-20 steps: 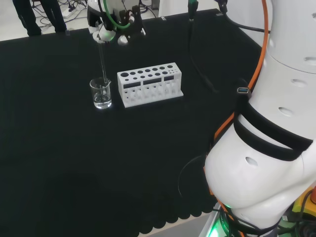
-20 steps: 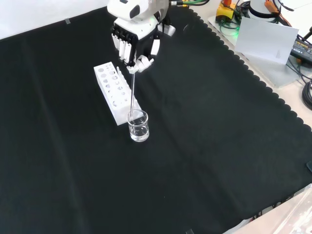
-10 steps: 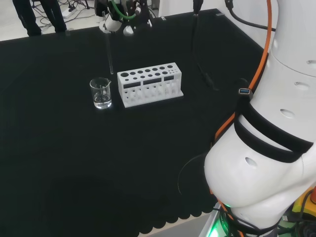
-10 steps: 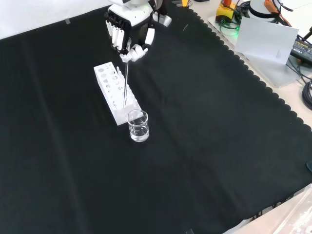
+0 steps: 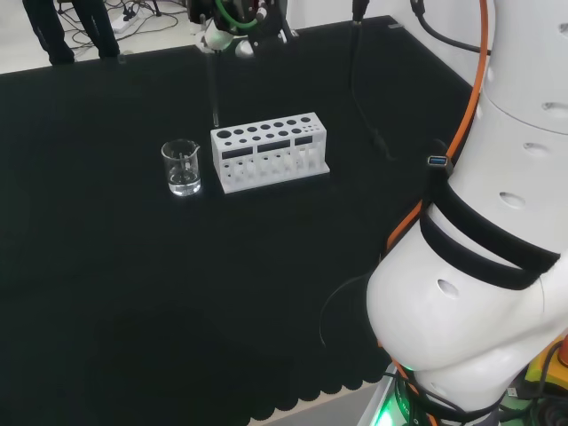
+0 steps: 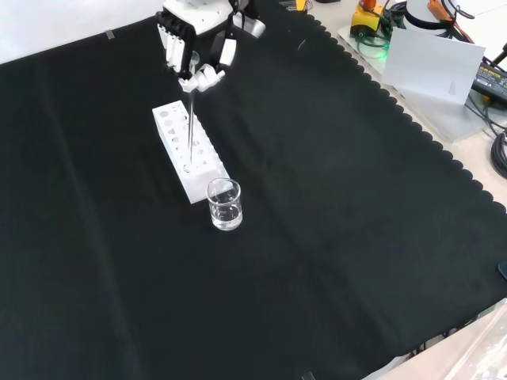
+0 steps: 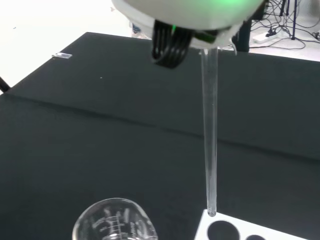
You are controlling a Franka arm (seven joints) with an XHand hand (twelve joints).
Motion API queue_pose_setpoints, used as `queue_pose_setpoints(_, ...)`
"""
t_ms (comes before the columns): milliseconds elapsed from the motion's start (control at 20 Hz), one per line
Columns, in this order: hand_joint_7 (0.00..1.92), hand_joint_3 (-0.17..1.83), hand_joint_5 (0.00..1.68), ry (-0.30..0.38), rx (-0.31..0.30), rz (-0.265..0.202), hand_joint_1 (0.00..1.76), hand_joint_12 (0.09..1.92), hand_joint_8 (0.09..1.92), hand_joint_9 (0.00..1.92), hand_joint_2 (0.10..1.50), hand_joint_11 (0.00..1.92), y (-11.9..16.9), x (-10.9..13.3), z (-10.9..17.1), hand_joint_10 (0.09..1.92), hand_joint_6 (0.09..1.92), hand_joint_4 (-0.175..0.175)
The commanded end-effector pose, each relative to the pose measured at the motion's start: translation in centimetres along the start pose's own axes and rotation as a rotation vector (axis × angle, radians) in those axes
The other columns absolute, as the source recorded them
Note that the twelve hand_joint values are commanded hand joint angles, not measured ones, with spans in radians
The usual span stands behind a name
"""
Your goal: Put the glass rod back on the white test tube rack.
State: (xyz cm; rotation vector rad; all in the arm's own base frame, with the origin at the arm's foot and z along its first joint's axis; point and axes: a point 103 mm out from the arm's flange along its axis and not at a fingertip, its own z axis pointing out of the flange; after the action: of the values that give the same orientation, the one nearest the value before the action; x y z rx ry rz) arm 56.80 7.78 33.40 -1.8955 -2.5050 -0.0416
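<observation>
A clear glass rod [image 5: 213,87] [image 6: 190,131] [image 7: 209,135] hangs upright from the hand [image 5: 224,25] [image 6: 195,47], whose fingers are curled round its top end. The rod's lower tip is in the air just above the end of the white test tube rack [image 5: 269,151] [image 6: 190,150] [image 7: 235,231] nearest the beaker, beside a hole, in the wrist view. A small glass beaker [image 5: 181,167] [image 6: 224,203] [image 7: 114,225] with a little clear liquid stands on the black cloth next to that end of the rack.
Black cloth covers the bench. The arm's white links [image 5: 497,222] rise at the right of the head view. Equipment and a grey plate [image 6: 436,63] lie beyond the cloth's scalloped edge in the front view.
The hand has lifted the rod out of the beaker and carried it sideways over the rack's end. Beaker and rack have not moved.
</observation>
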Motion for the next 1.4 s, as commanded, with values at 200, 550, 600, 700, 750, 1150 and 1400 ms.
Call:
queue_pose_setpoints(200,1.24,0.74,1.2,-0.002,-0.003,0.045,1.32,0.81,1.04,1.64,0.65,1.65,0.1,-3.2,0.2,0.83,0.56,-0.175)
queue_pose_setpoints(550,1.24,0.74,1.2,-0.005,-0.003,0.078,1.32,0.81,1.04,1.64,0.64,1.65,0.1,-5.4,0.5,0.83,0.56,-0.175)
queue_pose_setpoints(600,1.24,0.74,1.2,-0.006,-0.002,0.082,1.32,0.81,1.04,1.64,0.64,1.65,0.2,-5.7,0.5,0.83,0.56,-0.175)
queue_pose_setpoints(700,1.24,0.74,1.2,-0.006,-0.001,0.091,1.32,0.81,1.04,1.64,0.64,1.65,0.2,-6.2,0.5,0.83,0.56,-0.175)
queue_pose_setpoints(750,1.24,0.74,1.2,-0.007,0.001,0.096,1.32,0.81,1.04,1.64,0.64,1.65,0.2,-6.5,0.6,0.83,0.56,-0.175)
queue_pose_setpoints(1150,1.24,0.74,1.2,-0.014,0.006,0.126,1.32,0.81,1.04,1.64,0.64,1.65,0.0,-8.4,1.0,0.83,0.56,-0.175)
queue_pose_setpoints(1400,1.24,0.74,1.2,-0.015,0.009,0.134,1.32,0.81,1.04,1.64,0.64,1.65,-0.2,-8.8,1.1,0.83,0.56,-0.175)
